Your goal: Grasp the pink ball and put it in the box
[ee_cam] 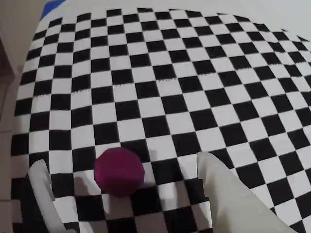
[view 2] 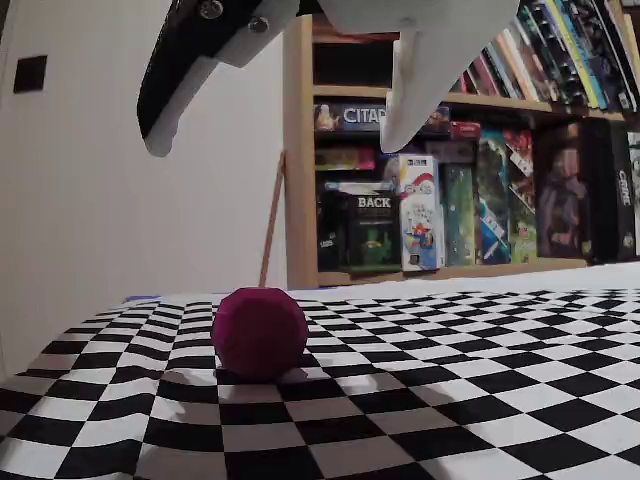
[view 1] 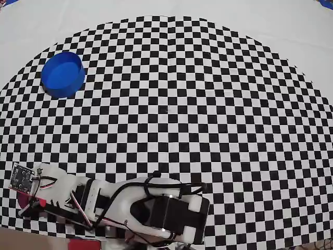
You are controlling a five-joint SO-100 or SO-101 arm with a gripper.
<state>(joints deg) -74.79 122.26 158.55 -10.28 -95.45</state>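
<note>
Partly open and empty, gripper (view 2: 275, 135) poised higher than pink ball (view 2: 260, 333), fingers (ee_cam: 228, 194) pointing nearly sideways. Resting on checkered mat (view 1: 208, 104) near its arm-side edge. Farther off, by opposite edge, blue box (view 1: 63, 74), well apart.

A wooden bookshelf (view 2: 450, 150) crammed with books and game boxes stands beside a plain white wall (view 2: 90, 200).
</note>
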